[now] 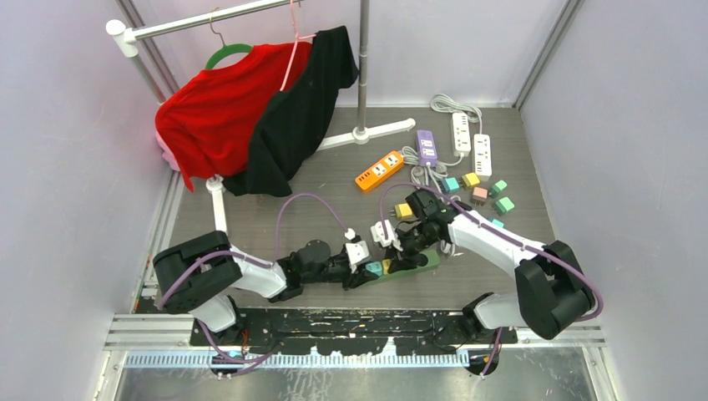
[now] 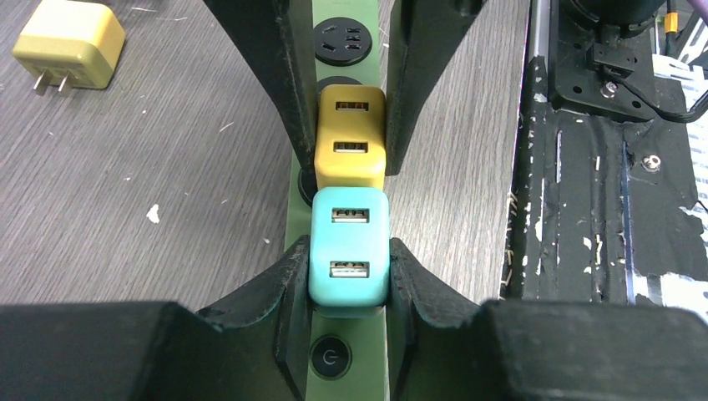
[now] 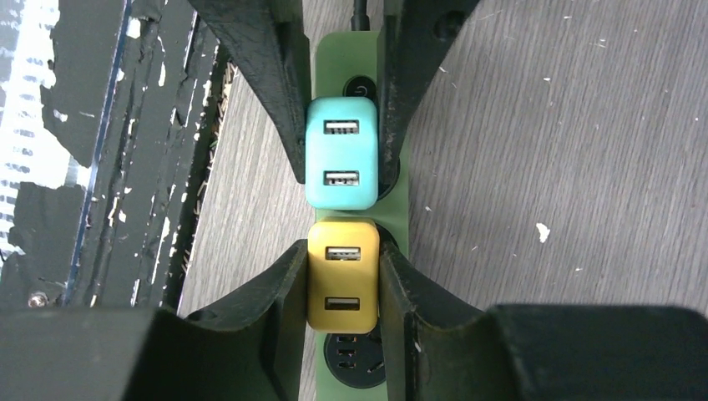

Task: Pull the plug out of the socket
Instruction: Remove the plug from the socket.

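A green power strip, the socket (image 1: 422,261), lies on the table near the arm bases. Two USB plugs sit in it side by side, one teal (image 2: 349,255) and one yellow (image 3: 342,284). My left gripper (image 2: 349,269) is shut on the teal plug (image 1: 373,268), its fingers (image 2: 280,292) pressed against both sides. From the opposite end, my right gripper (image 3: 342,288) is shut on the yellow plug (image 1: 386,264). Both plugs still sit against the strip (image 2: 346,380). The strip's power button (image 2: 330,357) shows just behind the teal plug.
A loose yellow plug (image 2: 68,43) lies on the table beside the strip. Farther back are orange (image 1: 379,170), purple (image 1: 427,147) and white (image 1: 460,131) power strips and several coloured plugs (image 1: 480,194). A clothes rack with red and black garments (image 1: 250,117) stands back left.
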Action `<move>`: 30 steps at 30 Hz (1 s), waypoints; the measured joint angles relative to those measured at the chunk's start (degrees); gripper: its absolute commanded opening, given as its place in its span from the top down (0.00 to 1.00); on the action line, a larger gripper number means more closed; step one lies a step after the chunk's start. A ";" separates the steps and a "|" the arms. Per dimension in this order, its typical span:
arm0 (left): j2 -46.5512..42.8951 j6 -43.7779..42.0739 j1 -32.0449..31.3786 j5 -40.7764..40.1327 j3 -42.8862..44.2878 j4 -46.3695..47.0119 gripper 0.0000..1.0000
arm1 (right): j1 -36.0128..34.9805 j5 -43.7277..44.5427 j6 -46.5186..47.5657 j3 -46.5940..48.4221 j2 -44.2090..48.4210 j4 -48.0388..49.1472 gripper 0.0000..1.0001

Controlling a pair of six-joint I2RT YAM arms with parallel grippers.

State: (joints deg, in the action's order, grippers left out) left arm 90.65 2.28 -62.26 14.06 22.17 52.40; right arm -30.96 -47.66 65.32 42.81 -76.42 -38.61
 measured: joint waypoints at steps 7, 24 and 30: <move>0.13 -0.50 -0.15 -1.20 -0.74 3.39 1.00 | 5.27 -4.39 5.44 0.00 0.04 -2.78 0.99; 0.87 0.35 -0.61 -0.79 -0.57 3.13 1.00 | 4.50 -5.14 4.90 -0.63 0.31 -2.08 0.99; 0.92 0.48 -0.57 -0.81 -0.52 3.76 1.00 | 5.95 -5.29 8.28 -0.44 0.35 -4.35 0.99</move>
State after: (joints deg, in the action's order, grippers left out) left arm 91.57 2.76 -62.83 13.26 21.65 56.16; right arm -25.02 -52.95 73.60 42.37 -76.07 -42.96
